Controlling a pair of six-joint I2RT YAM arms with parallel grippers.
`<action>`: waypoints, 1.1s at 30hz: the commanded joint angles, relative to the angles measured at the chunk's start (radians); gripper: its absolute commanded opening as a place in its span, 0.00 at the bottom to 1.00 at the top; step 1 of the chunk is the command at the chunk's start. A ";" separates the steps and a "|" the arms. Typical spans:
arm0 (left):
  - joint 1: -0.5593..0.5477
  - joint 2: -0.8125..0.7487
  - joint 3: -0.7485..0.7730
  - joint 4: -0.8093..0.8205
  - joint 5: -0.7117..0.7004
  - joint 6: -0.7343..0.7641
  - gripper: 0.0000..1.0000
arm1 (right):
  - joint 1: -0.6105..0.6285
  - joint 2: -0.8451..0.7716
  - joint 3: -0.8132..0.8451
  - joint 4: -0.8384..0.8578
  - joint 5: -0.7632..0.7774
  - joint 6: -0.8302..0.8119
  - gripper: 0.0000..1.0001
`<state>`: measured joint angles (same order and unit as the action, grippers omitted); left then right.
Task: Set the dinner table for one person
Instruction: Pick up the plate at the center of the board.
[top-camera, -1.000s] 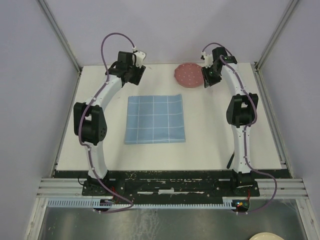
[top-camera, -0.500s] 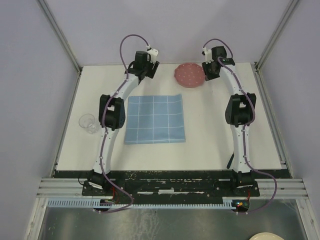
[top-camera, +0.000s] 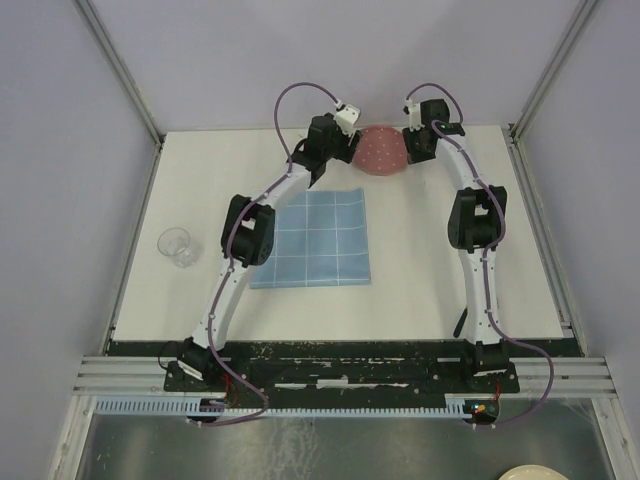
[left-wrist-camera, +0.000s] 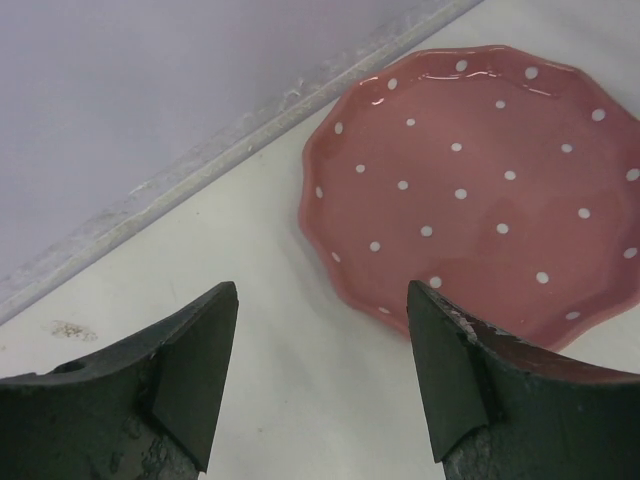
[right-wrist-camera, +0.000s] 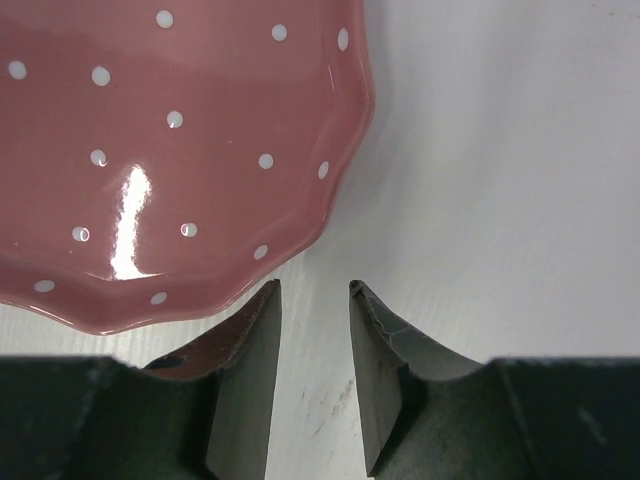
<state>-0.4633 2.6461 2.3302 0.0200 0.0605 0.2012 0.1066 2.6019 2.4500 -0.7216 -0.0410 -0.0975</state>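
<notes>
A pink plate with white dots (top-camera: 383, 152) lies at the far edge of the white dinner table (top-camera: 430, 270). My left gripper (top-camera: 347, 143) is at the plate's left edge. In the left wrist view it (left-wrist-camera: 322, 292) is open and empty, low over the bare table, with the plate (left-wrist-camera: 480, 190) just ahead and to the right. My right gripper (top-camera: 413, 150) is at the plate's right edge. In the right wrist view it (right-wrist-camera: 313, 290) has a narrow gap with nothing in it, and the plate's rim (right-wrist-camera: 150, 150) lies just ahead of its left finger.
A blue grid-patterned placemat (top-camera: 310, 238) lies in the middle of the table. A clear glass (top-camera: 177, 246) stands near the left edge. The back wall rail (left-wrist-camera: 230, 140) runs close behind the plate.
My left arm has swung rightward to the plate's left edge, uncovering the glass. My right gripper has shifted slightly along the plate's right edge.
</notes>
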 joint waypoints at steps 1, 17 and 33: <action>-0.003 0.032 0.046 0.121 0.034 -0.095 0.76 | 0.002 -0.004 0.021 0.051 -0.013 0.036 0.42; -0.020 0.120 0.047 0.208 0.020 -0.206 0.75 | 0.002 0.011 0.024 0.068 -0.013 0.066 0.42; -0.037 0.129 0.049 0.209 0.002 -0.227 0.74 | 0.007 0.083 0.096 0.078 -0.110 0.139 0.44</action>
<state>-0.4889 2.7747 2.3348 0.1795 0.0792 0.0151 0.1078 2.6663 2.4882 -0.6529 -0.1043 0.0132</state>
